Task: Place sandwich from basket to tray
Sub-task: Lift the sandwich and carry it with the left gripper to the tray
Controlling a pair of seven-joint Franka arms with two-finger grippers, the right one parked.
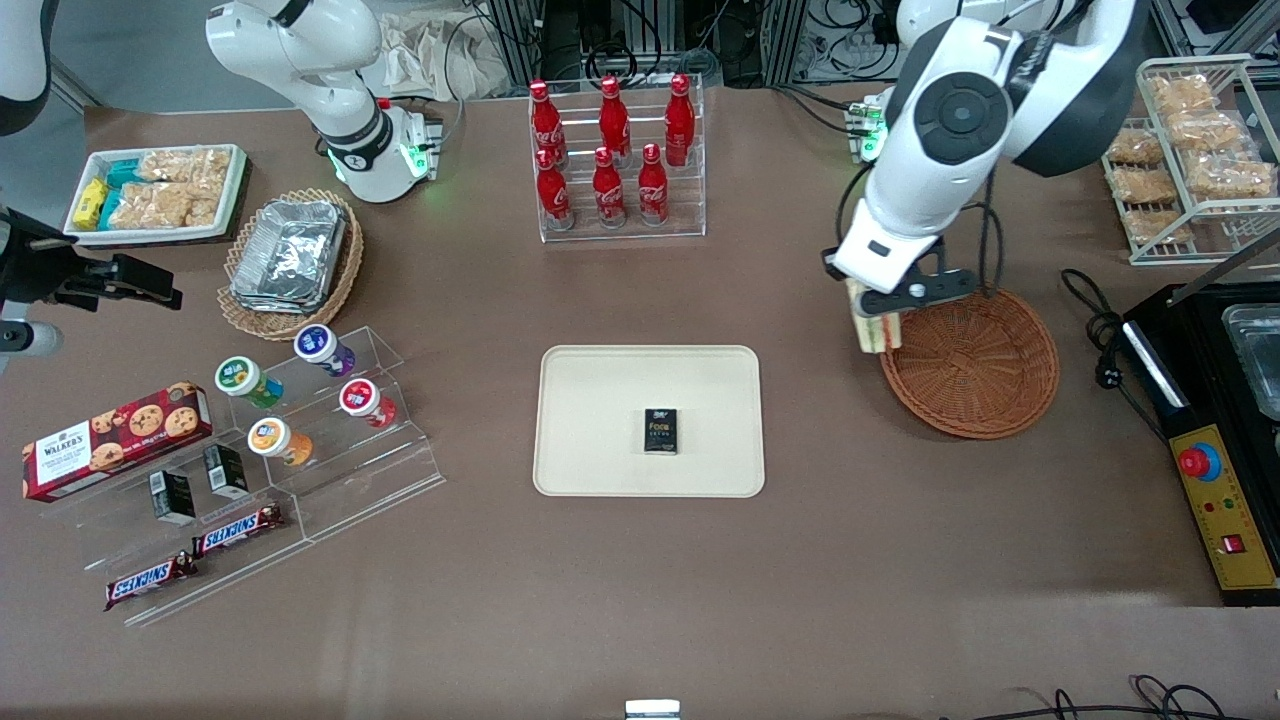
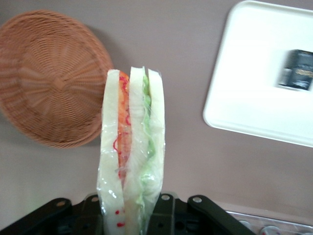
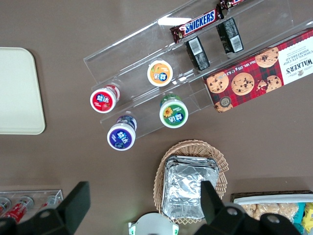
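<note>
My left gripper is shut on the sandwich, a wrapped wedge of white bread with orange, red and green layers. It hangs point-down in the air over the edge of the reddish-brown wicker basket that faces the tray. In the left wrist view the sandwich stands up out of the gripper, with the empty basket to one side and the tray to the other. The cream tray lies flat at mid-table, toward the parked arm from the basket.
A small black box lies on the tray. A clear rack of red bottles stands farther from the front camera. A black appliance with a cable and a wire snack rack sit at the working arm's end.
</note>
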